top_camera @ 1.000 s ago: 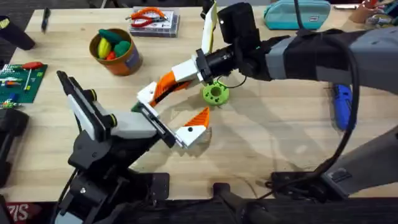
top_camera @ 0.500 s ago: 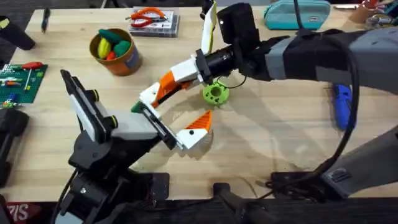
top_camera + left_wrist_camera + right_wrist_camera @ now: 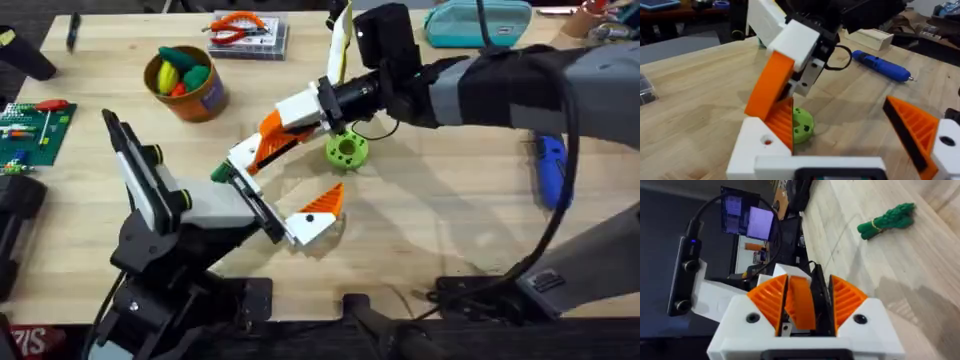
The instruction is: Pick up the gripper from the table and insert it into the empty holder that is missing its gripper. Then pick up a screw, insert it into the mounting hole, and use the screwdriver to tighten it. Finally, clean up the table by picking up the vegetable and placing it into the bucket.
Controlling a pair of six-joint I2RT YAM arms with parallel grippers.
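Right claw (image 3: 273, 131) mid-frame, opening around one orange pad (image 3: 799, 302) of the left claw (image 3: 281, 196), itself spread wide. Little green veggie (image 3: 219, 172) just left of them. Screwdriver (image 3: 549, 170) far right, bucket (image 3: 186, 82) upper left.

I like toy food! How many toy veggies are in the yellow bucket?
3 show: a yellow one, a dark-green one and a plumper green one, all in the bucket. An orange bit peeks below; more may hide.
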